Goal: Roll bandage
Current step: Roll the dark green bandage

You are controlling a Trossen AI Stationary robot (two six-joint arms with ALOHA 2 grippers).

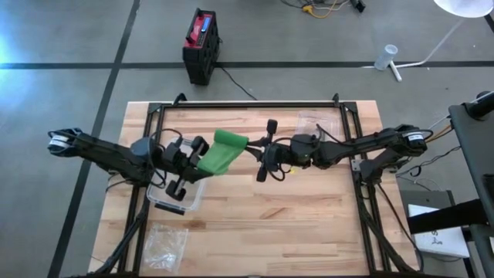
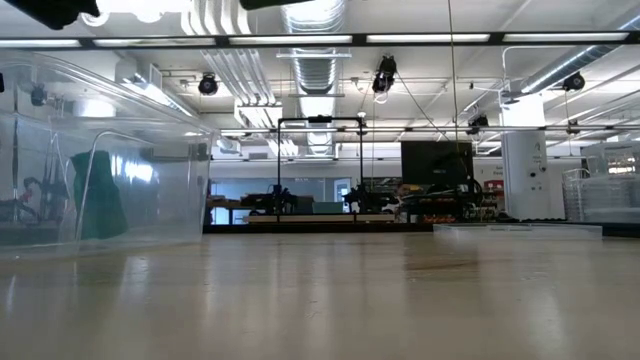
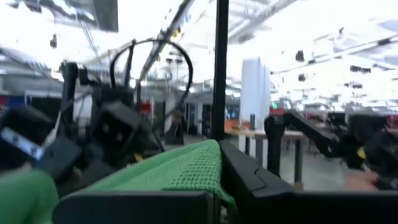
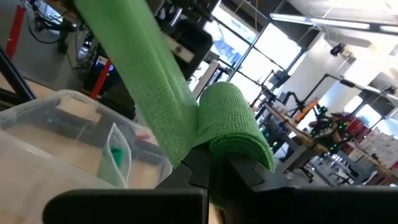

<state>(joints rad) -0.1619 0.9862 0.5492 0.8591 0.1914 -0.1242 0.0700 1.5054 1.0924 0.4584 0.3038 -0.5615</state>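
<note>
A green bandage (image 1: 224,150) hangs in the air over the middle of the table, stretched between my two grippers. One end is wound into a thick roll (image 4: 233,124). From it a flat strip (image 4: 134,56) runs away to the other arm. My left gripper (image 1: 202,158) is shut on the strip end. My right gripper (image 1: 251,147) is shut on the rolled end. The two grippers point at each other, a short way apart. A bit of my left gripper shows at the top left of the low view. My left gripper pinches the bandage's flat strip end (image 3: 196,171) between its two fingers, coming about level from the table's left. The strip leads away from the fingers toward the other gripper, clear of the table. My right gripper pinches the rolled end (image 4: 239,146) between its two fingers, coming level from the table's right. The roll sits at the fingers with the strip leaving it fairly straight toward the left gripper. All of it is lifted clear of the table.
A clear plastic box (image 1: 176,197) stands below my left gripper, and a green piece (image 4: 115,155) shows inside it. A clear bag (image 1: 166,241) lies at the near left. A clear lid (image 1: 320,123) lies at the far right. The near right of the wooden table (image 1: 309,232) is bare.
</note>
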